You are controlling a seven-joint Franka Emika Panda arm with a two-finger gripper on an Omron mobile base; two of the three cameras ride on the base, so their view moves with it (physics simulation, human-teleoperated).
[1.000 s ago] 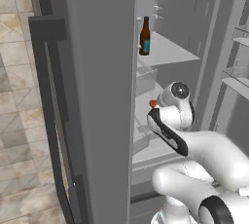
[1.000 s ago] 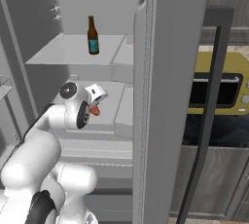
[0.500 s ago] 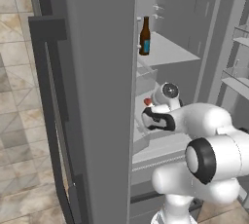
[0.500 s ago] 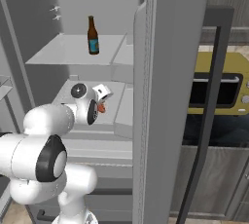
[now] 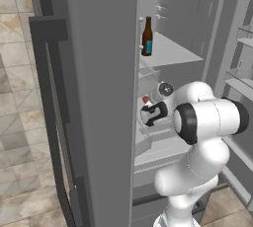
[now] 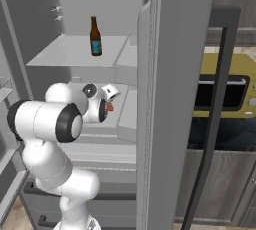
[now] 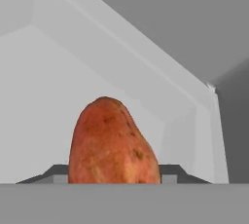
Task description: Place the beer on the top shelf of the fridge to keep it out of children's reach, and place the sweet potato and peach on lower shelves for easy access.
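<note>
The fridge (image 6: 165, 99) stands open. On its top shelf (image 6: 65, 54) the beer (image 6: 95, 37) stands upright, its blue-teal label facing outward (no lettering can be made out). The gripper (image 5: 147, 107) reaches into the compartment below that shelf, just above a lower shelf panel (image 6: 112, 124). Its dark fingers (image 7: 171, 171) are clenched on the orange-red sweet potato (image 7: 112, 142), which juts forward between them.

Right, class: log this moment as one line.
gripper: shut on sweet potato | beer: upright on top shelf
</note>
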